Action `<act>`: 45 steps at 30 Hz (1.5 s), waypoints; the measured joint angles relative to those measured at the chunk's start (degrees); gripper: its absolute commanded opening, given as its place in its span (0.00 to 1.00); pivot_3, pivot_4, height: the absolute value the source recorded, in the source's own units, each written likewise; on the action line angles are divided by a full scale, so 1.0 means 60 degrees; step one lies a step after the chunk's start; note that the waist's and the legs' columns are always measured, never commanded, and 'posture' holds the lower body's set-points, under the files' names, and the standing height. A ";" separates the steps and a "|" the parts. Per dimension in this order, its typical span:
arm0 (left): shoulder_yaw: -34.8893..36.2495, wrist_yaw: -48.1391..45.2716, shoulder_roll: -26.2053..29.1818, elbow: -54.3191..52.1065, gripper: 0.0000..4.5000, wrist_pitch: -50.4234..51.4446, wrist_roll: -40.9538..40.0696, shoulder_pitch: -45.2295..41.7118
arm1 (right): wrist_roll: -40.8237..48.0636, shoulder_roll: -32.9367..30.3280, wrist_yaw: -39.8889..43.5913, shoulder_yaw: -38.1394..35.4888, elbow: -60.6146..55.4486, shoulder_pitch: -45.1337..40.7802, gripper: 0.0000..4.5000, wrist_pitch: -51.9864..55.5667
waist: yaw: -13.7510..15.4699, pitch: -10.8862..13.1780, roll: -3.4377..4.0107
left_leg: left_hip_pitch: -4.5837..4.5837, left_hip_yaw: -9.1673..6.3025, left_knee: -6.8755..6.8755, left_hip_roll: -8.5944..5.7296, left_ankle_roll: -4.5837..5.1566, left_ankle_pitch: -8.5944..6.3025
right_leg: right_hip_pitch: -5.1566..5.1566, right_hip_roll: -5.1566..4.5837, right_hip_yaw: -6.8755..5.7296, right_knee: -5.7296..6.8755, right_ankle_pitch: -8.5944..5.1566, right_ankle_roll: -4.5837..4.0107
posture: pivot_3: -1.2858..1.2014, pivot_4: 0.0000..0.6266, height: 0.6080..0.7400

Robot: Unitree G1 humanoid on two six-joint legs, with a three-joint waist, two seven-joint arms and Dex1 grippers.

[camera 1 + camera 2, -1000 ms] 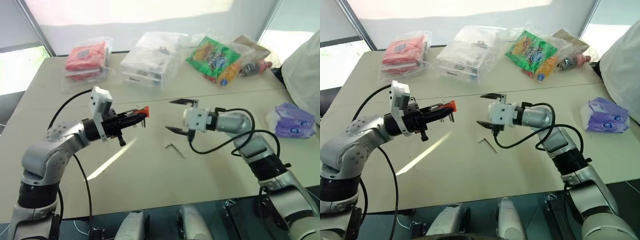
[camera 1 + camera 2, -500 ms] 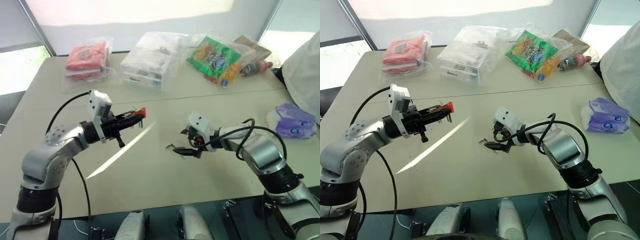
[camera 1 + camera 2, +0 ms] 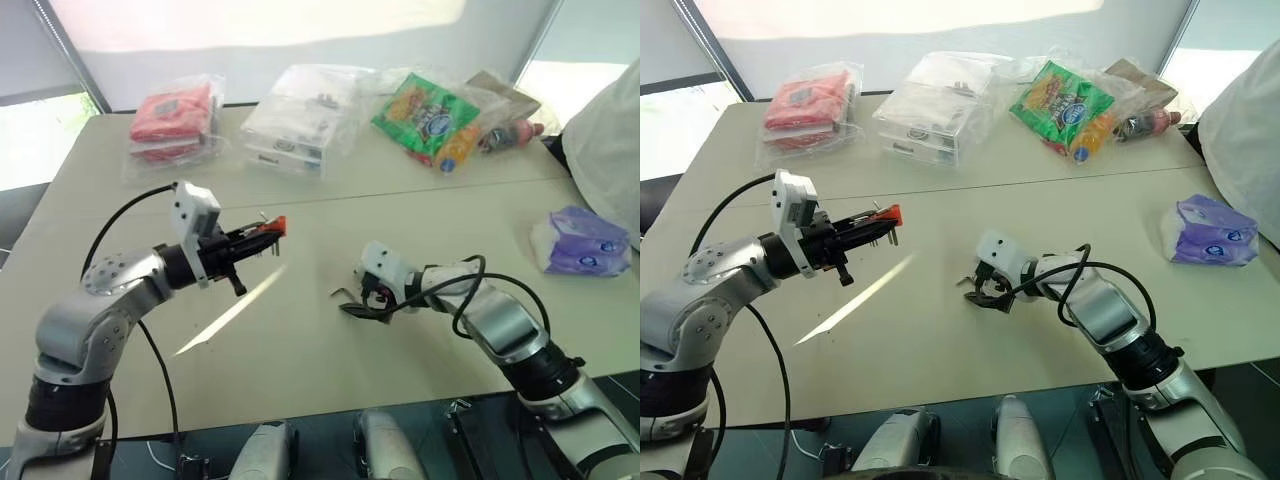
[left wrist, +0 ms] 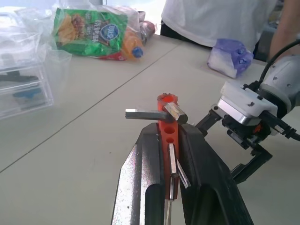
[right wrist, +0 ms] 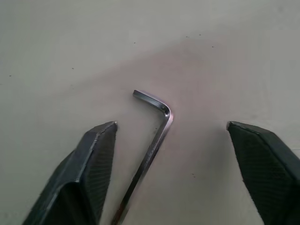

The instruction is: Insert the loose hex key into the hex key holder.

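Observation:
My left gripper (image 3: 256, 237) hangs above the table's left half, shut on the red-orange hex key holder (image 4: 166, 127). Several metal keys stick out of the holder (image 3: 274, 227), which points toward the right arm. The loose hex key (image 5: 148, 157), a thin dark L-shaped rod, lies flat on the table. My right gripper (image 5: 171, 126) is tilted down over it and open, one finger on each side of the rod and neither touching it. In the head views the right gripper (image 3: 362, 303) sits low on the table near the middle.
Along the far edge lie a red packet (image 3: 172, 118), clear plastic boxes (image 3: 295, 120) and a green snack bag (image 3: 425, 110). A purple tissue packet (image 3: 580, 240) sits at the right, near a person in white (image 3: 610, 140). A pale strip of light (image 3: 235, 310) crosses the table.
My right gripper has dropped to the table and tilted downward, straddling the loose hex key, with its fingers a little closer together. The left gripper has kept still with the holder.

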 measured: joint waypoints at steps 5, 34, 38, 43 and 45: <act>0.0052 0.0154 0.0003 -0.0003 0.00 0.0022 0.0000 0.0016 | -0.0056 0.0111 -0.0016 0.0057 0.0187 -0.0040 0.01 -0.0004 | 0.0012 -0.0004 -0.0005 | 0.0012 -0.0003 0.0002 -0.0001 0.0005 -0.0003 | 0.0018 0.0003 -0.0003 -0.0003 0.0000 0.0000 | 0.52 0.24 1.00; -0.0306 0.0134 -0.0813 0.1454 0.00 -0.0271 0.0403 -0.1555 | 0.1897 0.5585 -0.3083 -0.4032 0.2011 -0.1887 0.00 -0.5880 | -0.0081 -0.0014 -0.0022 | -0.0002 -0.0008 -0.0013 -0.0001 -0.0043 0.0024 | -0.0020 0.0013 -0.0011 0.0023 0.0001 0.0001 | 0.52 0.24 1.00; -0.0466 -0.0067 -0.0966 0.1882 0.00 -0.0422 0.0606 -0.1816 | 0.2182 0.6110 -0.2872 -0.3803 0.2007 -0.1902 0.00 -0.6173 | -0.0079 -0.0013 -0.0021 | -0.0004 -0.0008 -0.0013 -0.0002 -0.0043 0.0024 | -0.0022 0.0013 -0.0011 0.0024 0.0001 0.0001 | 0.52 0.24 1.00; -0.0621 -0.0213 -0.1109 0.2126 0.00 -0.0445 0.0708 -0.2090 | 0.2201 0.6550 -0.2864 -0.3575 0.2077 -0.1951 0.00 -0.6565 | -0.0089 -0.0013 -0.0020 | -0.0004 -0.0008 -0.0013 -0.0002 -0.0044 0.0025 | -0.0026 0.0013 -0.0011 0.0026 0.0001 0.0001 | 0.52 0.24 1.00; -0.0620 -0.0215 -0.1200 0.2179 0.00 -0.0446 0.0724 -0.2205 | 0.2143 0.6712 -0.2864 -0.3449 0.2171 -0.1950 0.00 -0.6810 | -0.0093 -0.0013 -0.0020 | -0.0004 -0.0008 -0.0013 -0.0002 -0.0044 0.0025 | -0.0027 0.0013 -0.0011 0.0027 0.0001 0.0001 | 0.52 0.24 1.00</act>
